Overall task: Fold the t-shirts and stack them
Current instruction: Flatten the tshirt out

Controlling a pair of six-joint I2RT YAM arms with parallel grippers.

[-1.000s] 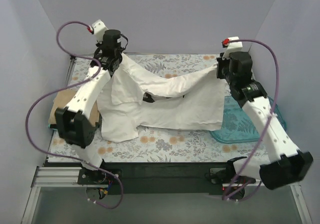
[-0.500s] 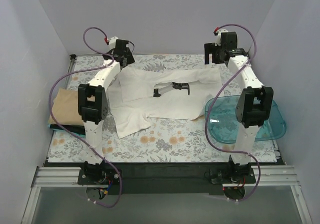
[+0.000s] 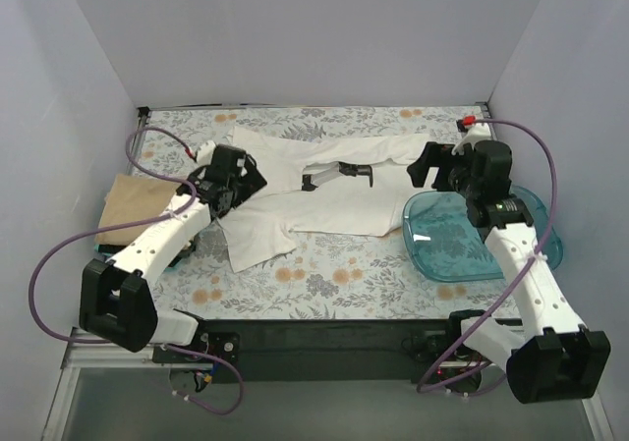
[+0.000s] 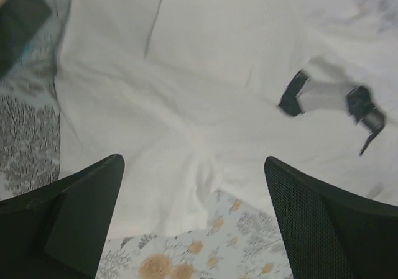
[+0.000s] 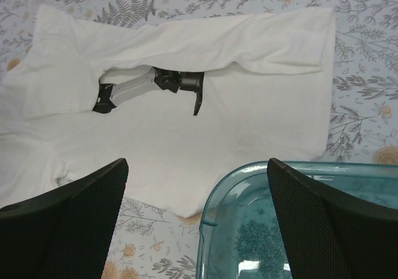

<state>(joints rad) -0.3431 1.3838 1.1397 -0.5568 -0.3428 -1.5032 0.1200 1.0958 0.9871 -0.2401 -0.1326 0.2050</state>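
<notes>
The white t-shirt [image 3: 329, 200] lies spread across the middle of the flowered table, its top edge folded over; it also fills the left wrist view [image 4: 205, 86] and the right wrist view [image 5: 186, 136]. A grey-and-black shape [image 3: 339, 173] shows in a gap between its folds. The tan t-shirt [image 3: 133, 205] lies folded at the left edge. My left gripper [image 3: 248, 174] hovers open over the white shirt's left part, its jaws [image 4: 193, 229] wide and empty. My right gripper [image 3: 425, 166] hovers open by the shirt's right edge, also empty [image 5: 199, 229].
A translucent blue tub [image 3: 482, 245] stands at the right, its rim [image 5: 217, 204] touching the white shirt's lower right corner. A dark flat thing [image 3: 133, 254] lies under the tan shirt. Grey walls close in the table on three sides.
Both grippers have opened and let go of the white shirt, which dropped flat onto the table. Both arms have swung back from the far edge and lowered toward the shirt's sides.
</notes>
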